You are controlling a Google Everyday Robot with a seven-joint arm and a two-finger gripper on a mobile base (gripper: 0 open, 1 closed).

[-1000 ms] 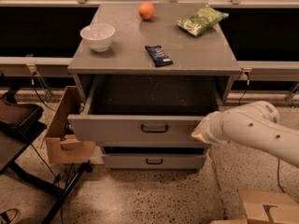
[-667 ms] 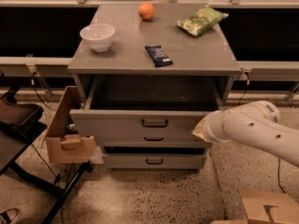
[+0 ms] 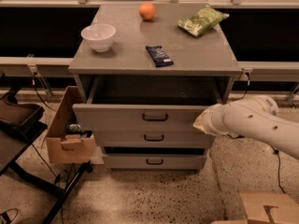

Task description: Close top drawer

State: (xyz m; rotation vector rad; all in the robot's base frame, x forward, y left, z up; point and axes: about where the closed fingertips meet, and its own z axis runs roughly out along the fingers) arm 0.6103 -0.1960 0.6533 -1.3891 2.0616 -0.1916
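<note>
The top drawer [image 3: 117, 116] of the grey cabinet is pulled partly out, and its dark speckled inside [image 3: 154, 91] shows. Its small black loop handle [image 3: 154, 117] sits mid-front. My gripper [image 3: 201, 123] is at the end of the white arm [image 3: 252, 122], which reaches in from the right. The gripper is against the right end of the drawer front, and the wrist hides most of it.
On the cabinet top [image 3: 196, 55] lie a white bowl [image 3: 98, 36], an orange [image 3: 147, 10], a green chip bag [image 3: 202, 21] and a dark snack bar [image 3: 159, 55]. Two lower drawers [image 3: 153, 137] sit below. A cardboard box [image 3: 67, 134] stands at the left and another box [image 3: 266, 209] at the bottom right.
The top drawer's front has slid back toward the cabinet, so less of its inside shows. My gripper has moved with it at the right end.
</note>
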